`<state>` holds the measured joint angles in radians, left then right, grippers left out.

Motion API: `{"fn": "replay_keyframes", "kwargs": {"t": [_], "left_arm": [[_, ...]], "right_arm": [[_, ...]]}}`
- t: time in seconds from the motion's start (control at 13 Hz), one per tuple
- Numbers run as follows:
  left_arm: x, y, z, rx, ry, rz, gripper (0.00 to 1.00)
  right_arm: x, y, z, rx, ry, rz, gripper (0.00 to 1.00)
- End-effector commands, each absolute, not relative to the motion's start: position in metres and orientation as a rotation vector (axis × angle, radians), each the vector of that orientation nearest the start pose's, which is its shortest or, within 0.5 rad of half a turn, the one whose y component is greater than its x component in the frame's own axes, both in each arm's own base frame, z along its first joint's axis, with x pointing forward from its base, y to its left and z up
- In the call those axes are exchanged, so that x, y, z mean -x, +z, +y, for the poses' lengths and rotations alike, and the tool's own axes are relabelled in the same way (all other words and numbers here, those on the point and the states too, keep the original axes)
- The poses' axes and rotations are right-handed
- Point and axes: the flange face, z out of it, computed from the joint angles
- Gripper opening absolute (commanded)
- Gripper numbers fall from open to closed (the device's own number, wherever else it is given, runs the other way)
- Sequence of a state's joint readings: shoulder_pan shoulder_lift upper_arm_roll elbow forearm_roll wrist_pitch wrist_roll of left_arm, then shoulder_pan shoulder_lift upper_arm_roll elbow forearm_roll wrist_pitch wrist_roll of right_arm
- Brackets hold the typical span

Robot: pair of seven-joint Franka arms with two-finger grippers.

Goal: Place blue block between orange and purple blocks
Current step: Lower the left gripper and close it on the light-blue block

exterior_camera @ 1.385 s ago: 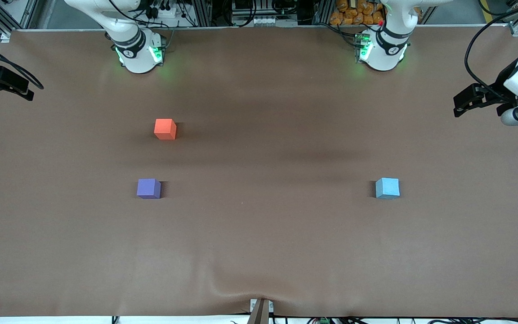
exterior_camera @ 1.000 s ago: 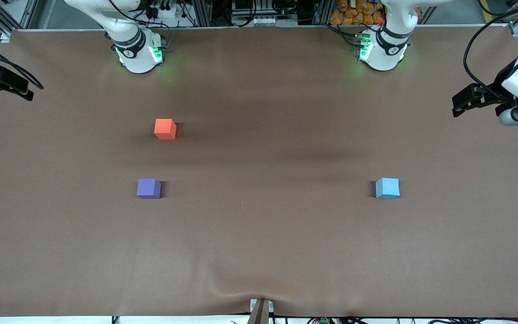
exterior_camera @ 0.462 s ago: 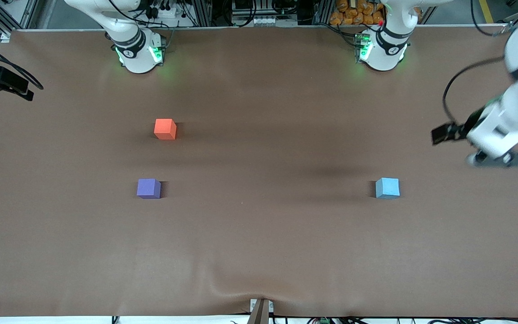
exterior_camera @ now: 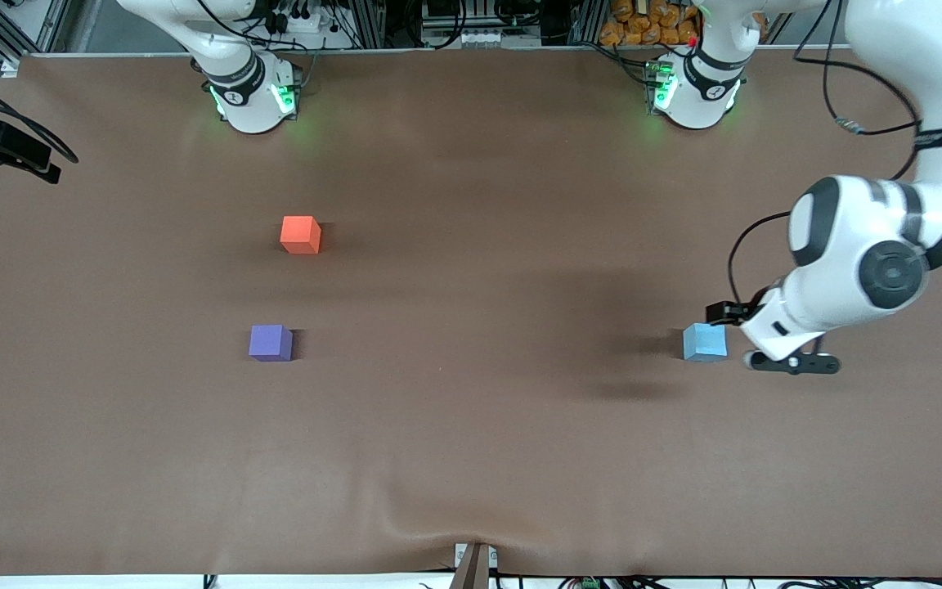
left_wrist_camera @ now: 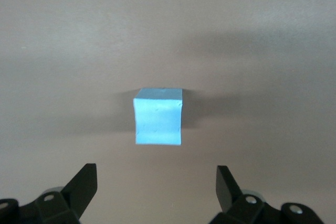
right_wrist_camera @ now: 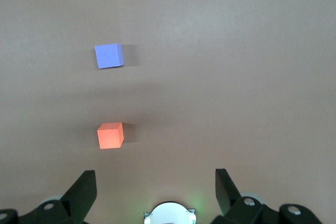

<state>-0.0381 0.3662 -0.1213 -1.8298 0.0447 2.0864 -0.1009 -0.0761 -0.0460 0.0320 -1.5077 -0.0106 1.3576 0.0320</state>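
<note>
The blue block (exterior_camera: 705, 342) is a sky-blue cube on the brown cloth toward the left arm's end of the table. My left gripper (exterior_camera: 794, 361) is coming down toward it, still well above the cloth, on the side toward the table's end. In the left wrist view the gripper (left_wrist_camera: 156, 174) is open and empty, with the blue block (left_wrist_camera: 158, 116) just ahead of its fingertips, centred and untouched. The orange block (exterior_camera: 300, 235) and the purple block (exterior_camera: 270, 342) sit apart toward the right arm's end, the purple one nearer the camera. My right gripper (right_wrist_camera: 156, 179) is open and empty, waiting high to the side of them: orange block (right_wrist_camera: 110, 135), purple block (right_wrist_camera: 108, 55).
The two arm bases (exterior_camera: 254, 98) (exterior_camera: 692, 94) stand at the table's back edge. The cloth has a raised wrinkle (exterior_camera: 438, 532) at the front edge. A black part of the right hand (exterior_camera: 5, 151) shows at the right arm's end of the table.
The left arm has swung in from the table's end and is coming down toward the blue block. The three blocks and the right arm have not moved.
</note>
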Motion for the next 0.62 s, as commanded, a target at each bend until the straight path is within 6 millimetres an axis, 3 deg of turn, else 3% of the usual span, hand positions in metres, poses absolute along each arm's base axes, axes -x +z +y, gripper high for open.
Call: {"fn": "replay_keyframes", "kwargs": {"t": [0.0,0.23,0.54], "left_arm": [[-0.596,0.3,-0.088,3.139,0.066,0.09,1.0],[-0.592,0.267,-0.091,3.146,0.074,0.042,1.0],[-0.594,0.244,-0.091,3.15,0.085,0.016,1.0]], "right_arm": [[-0.517,0.665,-0.027,3.126,0.166,0.142,1.0],[-0.517,0.665,-0.027,3.126,0.166,0.142,1.0],[-0.517,0.664,-0.027,3.124,0.168,0.144,1.0]]}}
